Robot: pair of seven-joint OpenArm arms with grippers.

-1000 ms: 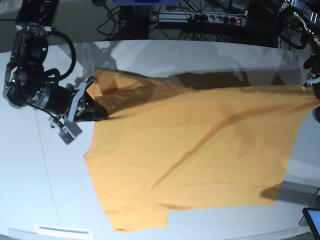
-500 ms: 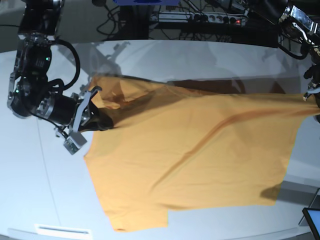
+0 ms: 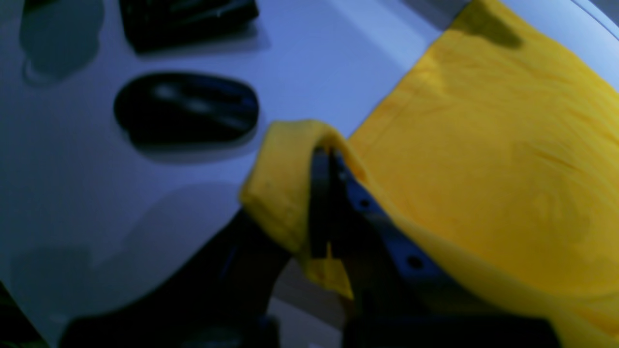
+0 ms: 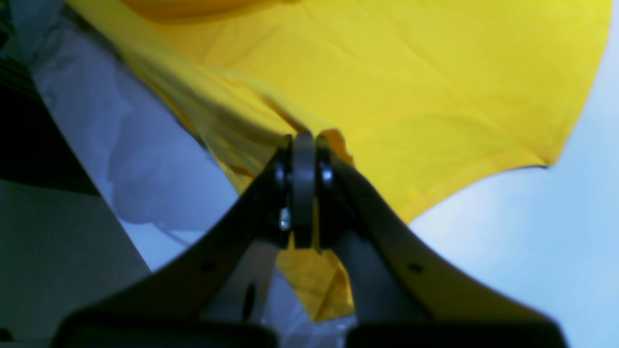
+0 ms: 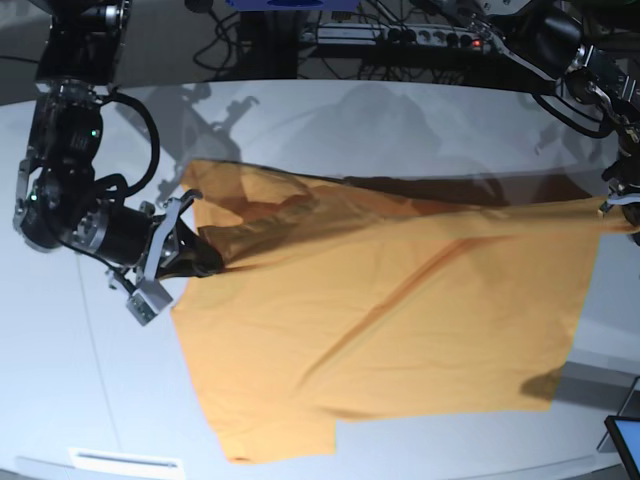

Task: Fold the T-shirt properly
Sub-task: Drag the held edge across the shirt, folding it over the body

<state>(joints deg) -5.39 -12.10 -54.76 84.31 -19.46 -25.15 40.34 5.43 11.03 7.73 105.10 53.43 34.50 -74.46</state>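
Keeping both the left hand (image 3: 321, 203) and right hand (image 4: 303, 188) clamped on the T-shirt (image 5: 390, 330), taut and half-lifted off the counter (image 5: 90, 400), carrying evenly but with wrinkles.

A: What is hard to make out?
B: The left gripper (image 5: 622, 203) sits at the base view's edge, its tips cut off there. The shirt (image 5: 390, 320) doesn't hide the right gripper's (image 5: 205, 262) tips.
A: And the wrist views?
B: Both are blurred. Two dark shapes (image 3: 186, 107) on the table (image 3: 72, 203) cannot be identified; one is cut off at the top.
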